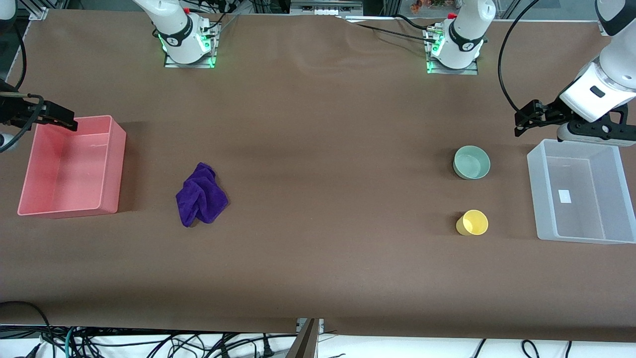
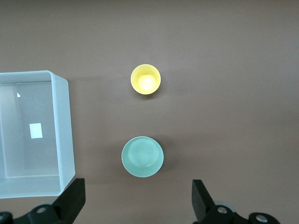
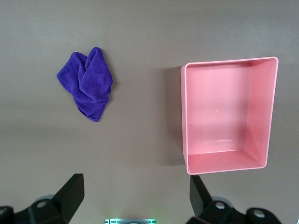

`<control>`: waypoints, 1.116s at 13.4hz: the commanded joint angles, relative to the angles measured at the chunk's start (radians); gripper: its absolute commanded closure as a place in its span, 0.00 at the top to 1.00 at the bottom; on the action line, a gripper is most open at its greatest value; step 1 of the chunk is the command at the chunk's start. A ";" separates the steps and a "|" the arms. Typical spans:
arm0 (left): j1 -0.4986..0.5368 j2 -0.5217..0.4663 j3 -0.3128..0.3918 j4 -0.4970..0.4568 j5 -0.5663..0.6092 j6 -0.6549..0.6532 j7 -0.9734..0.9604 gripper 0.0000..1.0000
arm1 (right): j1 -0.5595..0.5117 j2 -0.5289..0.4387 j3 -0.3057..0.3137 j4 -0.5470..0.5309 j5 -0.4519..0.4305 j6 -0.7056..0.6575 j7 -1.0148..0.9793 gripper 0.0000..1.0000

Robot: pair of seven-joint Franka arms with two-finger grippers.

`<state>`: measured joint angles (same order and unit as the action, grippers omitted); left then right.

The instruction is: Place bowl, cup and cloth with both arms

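Observation:
The mint-green bowl stands upright on the brown table toward the left arm's end, also in the left wrist view. The yellow cup stands upright nearer the front camera than the bowl. The purple cloth lies crumpled toward the right arm's end. My left gripper is open and empty, high over the table by the clear bin's corner. My right gripper is open and empty, high over the pink bin's edge.
An empty pink bin sits at the right arm's end. An empty clear bin sits at the left arm's end, beside the bowl and cup. Cables hang below the table's front edge.

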<state>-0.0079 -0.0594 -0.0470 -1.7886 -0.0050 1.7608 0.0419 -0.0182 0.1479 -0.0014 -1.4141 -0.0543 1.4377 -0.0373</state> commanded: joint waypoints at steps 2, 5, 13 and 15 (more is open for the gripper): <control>0.002 -0.011 0.001 0.008 -0.017 -0.021 -0.002 1.00 | 0.000 0.012 -0.008 0.032 0.013 -0.017 -0.010 1.00; 0.002 -0.010 0.001 0.018 -0.015 -0.044 0.000 1.00 | 0.001 0.012 -0.005 0.032 0.011 -0.014 -0.010 1.00; 0.022 0.000 0.001 -0.044 -0.017 -0.061 0.018 1.00 | -0.002 0.031 -0.005 0.032 0.016 -0.010 -0.007 1.00; 0.032 0.029 0.003 -0.078 -0.017 -0.054 0.019 1.00 | 0.001 0.041 0.000 0.018 0.014 0.018 -0.001 1.00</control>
<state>0.0093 -0.0493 -0.0441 -1.8343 -0.0050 1.7024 0.0430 -0.0186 0.1652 -0.0021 -1.4141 -0.0538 1.4455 -0.0373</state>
